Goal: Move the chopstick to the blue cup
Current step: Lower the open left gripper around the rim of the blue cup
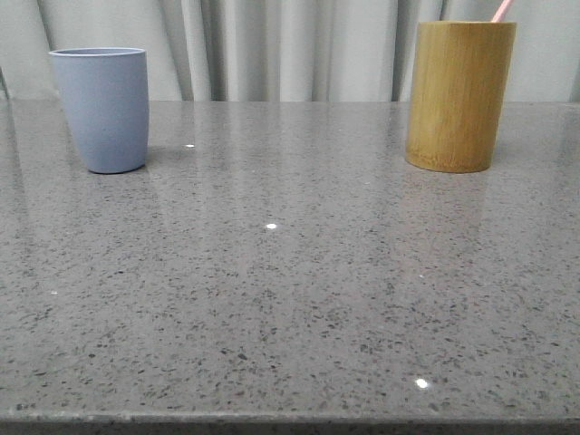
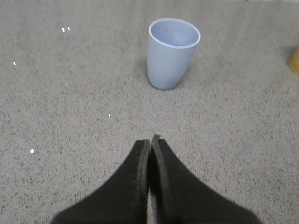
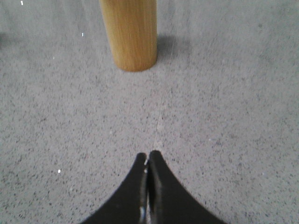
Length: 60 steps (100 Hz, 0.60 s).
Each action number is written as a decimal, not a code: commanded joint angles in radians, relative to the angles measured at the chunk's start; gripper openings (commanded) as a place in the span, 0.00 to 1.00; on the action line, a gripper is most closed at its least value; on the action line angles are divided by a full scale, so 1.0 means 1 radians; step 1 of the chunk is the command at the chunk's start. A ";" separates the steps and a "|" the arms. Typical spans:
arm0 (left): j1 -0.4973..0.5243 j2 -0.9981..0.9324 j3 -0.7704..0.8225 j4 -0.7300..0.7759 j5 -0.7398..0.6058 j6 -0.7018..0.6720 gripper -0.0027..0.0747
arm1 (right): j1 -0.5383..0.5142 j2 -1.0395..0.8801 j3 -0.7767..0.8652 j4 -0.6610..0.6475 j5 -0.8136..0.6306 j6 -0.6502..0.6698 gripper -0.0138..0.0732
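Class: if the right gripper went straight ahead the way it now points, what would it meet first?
Probably the bamboo cup: the shut right gripper points roughly at it over bare table, though perhaps slightly to one side.

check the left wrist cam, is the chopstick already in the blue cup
No, the blue cup stands upright with a bare inside; in the front view the chopstick pokes out of the bamboo cup.

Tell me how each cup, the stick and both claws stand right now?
blue cup: upright, nothing seen inside.
bamboo cup: upright, holding the chopstick.
chopstick: tip leaning out of the bamboo cup.
left gripper: shut, holding nothing.
right gripper: shut, holding nothing.
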State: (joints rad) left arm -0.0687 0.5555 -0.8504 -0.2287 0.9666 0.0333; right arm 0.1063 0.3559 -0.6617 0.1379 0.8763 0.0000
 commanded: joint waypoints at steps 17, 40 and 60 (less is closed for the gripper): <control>0.003 0.204 -0.143 -0.017 0.068 0.033 0.01 | -0.003 0.135 -0.100 0.009 -0.088 0.000 0.08; 0.003 0.241 -0.143 -0.017 0.049 0.083 0.01 | -0.003 0.141 -0.100 0.008 -0.097 0.000 0.08; 0.003 0.239 -0.143 -0.028 0.029 0.105 0.07 | -0.003 0.141 -0.100 0.008 -0.097 0.000 0.23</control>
State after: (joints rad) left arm -0.0687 0.7949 -0.9623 -0.2287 1.0613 0.1203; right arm 0.1063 0.4848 -0.7281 0.1395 0.8542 0.0000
